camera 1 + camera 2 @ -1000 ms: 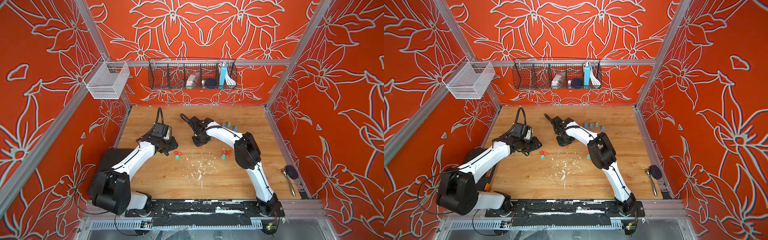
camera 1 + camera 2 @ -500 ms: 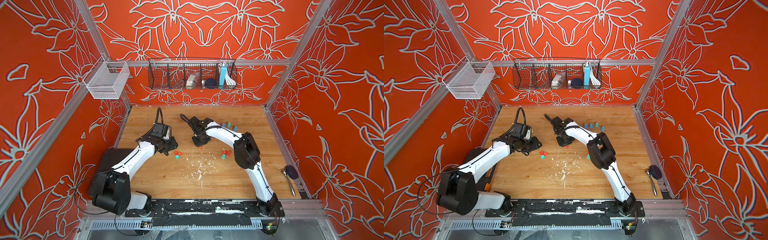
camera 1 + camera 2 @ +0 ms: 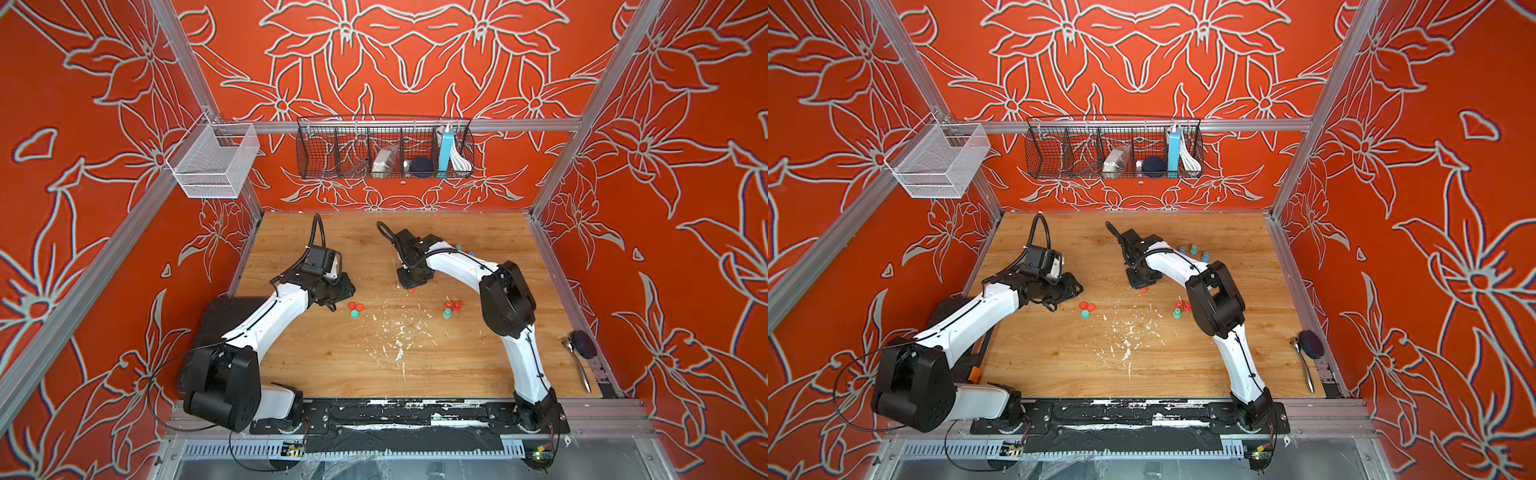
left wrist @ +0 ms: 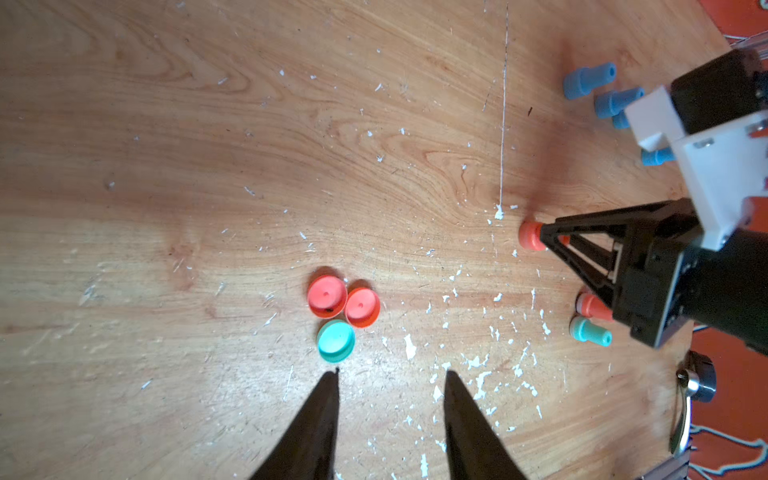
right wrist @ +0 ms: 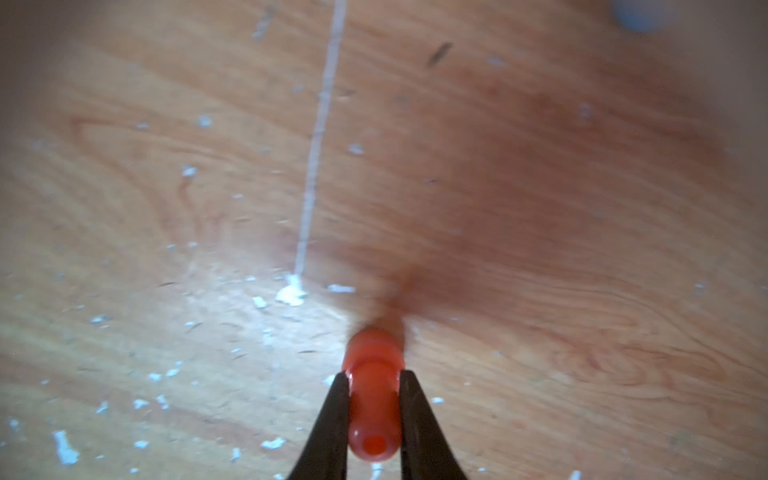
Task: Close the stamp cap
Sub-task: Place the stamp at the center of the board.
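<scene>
A small red stamp (image 5: 374, 399) stands with its wide base on the wooden table (image 3: 374, 365), and my right gripper (image 5: 374, 376) is shut on its narrow upper part. In both top views only the stamp's base (image 3: 411, 290) (image 3: 1144, 290) shows under that gripper. Two red caps (image 4: 327, 296) (image 4: 362, 307) and one teal cap (image 4: 336, 340) lie together on the table, apart from the stamp. My left gripper (image 4: 390, 372) hovers low just short of the teal cap, open and empty. The top views show it (image 3: 345, 287) to the left of the caps (image 3: 355, 308).
Another red stamp (image 4: 592, 307) and a teal stamp (image 4: 590, 331) stand close to the right arm. Several blue stamps (image 4: 588, 81) stand further back. A spoon (image 3: 577, 361) lies at the table's right edge. White flecks (image 3: 399, 345) litter the middle. Wire baskets (image 3: 384, 147) hang on the back wall.
</scene>
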You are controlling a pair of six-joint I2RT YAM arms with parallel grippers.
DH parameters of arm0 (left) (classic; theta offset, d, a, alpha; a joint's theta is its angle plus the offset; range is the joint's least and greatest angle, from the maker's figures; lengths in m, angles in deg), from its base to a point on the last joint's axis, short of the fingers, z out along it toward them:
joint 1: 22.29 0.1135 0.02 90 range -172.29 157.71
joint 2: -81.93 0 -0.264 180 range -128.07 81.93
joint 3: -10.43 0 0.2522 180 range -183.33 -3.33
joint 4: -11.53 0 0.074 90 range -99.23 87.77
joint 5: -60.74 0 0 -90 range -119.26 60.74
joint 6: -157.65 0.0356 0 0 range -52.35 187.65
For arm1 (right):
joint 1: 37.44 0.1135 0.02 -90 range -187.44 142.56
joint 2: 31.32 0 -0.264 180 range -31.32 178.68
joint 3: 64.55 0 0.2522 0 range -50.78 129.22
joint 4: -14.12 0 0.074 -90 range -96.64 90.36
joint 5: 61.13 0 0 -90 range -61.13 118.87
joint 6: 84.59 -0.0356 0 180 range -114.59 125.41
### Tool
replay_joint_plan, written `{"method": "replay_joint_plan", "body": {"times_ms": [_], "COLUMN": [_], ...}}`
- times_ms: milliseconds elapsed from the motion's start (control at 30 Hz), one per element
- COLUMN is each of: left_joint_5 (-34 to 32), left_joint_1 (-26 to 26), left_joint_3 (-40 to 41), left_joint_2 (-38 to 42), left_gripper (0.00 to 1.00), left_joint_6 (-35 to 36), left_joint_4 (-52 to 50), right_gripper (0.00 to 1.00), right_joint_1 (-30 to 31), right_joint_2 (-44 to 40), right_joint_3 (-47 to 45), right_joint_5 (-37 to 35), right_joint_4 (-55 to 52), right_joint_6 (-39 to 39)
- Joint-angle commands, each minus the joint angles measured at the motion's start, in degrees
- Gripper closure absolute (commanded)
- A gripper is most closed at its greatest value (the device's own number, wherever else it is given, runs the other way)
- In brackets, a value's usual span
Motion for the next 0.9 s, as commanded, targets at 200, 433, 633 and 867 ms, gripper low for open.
{"method": "replay_joint_plan", "body": {"times_ms": [200, 433, 633, 867], "left_joint_5": [0.5, 0.5, 0.6, 0.7], "left_joint_1": [0.5, 0.6, 0.7, 0.7], "left_joint_3": [0.9, 1.0, 1.0, 0.8], "left_joint_2": [1.6, 2.0, 1.8, 1.5], "left_gripper": [0.58, 0.58, 0.58, 0.58], "left_joint_6": [0.2, 0.2, 0.2, 0.2], "left_joint_4": [1.0, 1.0, 1.1, 1.3], "right_gripper": [0.91, 0.92, 0.92, 0.92], "right_joint_1": [-8.9, -14.5, -18.4, -21.3], "right_joint_2": [-0.1, 0.3, 0.9, 2.4], "right_joint_3": [-6.9, -7.6, -7.1, -5.2], "right_joint_5": [-2.7, -2.5, -2.4, -2.5], "right_joint_4": [1.0, 2.1, 2.5, 2.0], "right_joint_6": [1.2, 1.7, 2.0, 3.0]}}
